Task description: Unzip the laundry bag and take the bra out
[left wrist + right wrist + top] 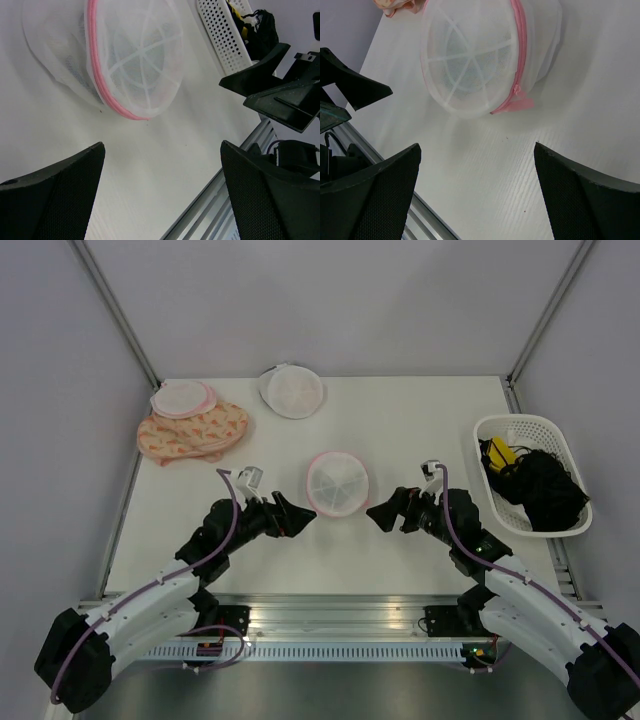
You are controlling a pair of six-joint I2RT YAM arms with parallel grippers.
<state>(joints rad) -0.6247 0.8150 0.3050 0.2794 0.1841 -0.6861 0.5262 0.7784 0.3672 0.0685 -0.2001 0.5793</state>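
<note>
The laundry bag point(338, 482) is a round white mesh case with a pink zipper rim, lying zipped on the table's middle. It fills the top of the left wrist view point(127, 55) and the right wrist view point(485, 55), where its pink zipper pull point(517, 92) faces my right gripper. My left gripper point(297, 515) stands open just left of the bag, with nothing between its fingers. On the bag's right my right gripper point(385, 512) is open too, apart from the bag. The bra is hidden; only a grey shape shows through the mesh.
A plain white round case point(291, 390) lies at the back. A pink-edged round case point(182, 398) rests on orange patterned cloth point(195, 433) at back left. A white perforated basket point(517, 427) with dark garments stands at the right edge. A metal rail point(340, 615) runs along the near edge.
</note>
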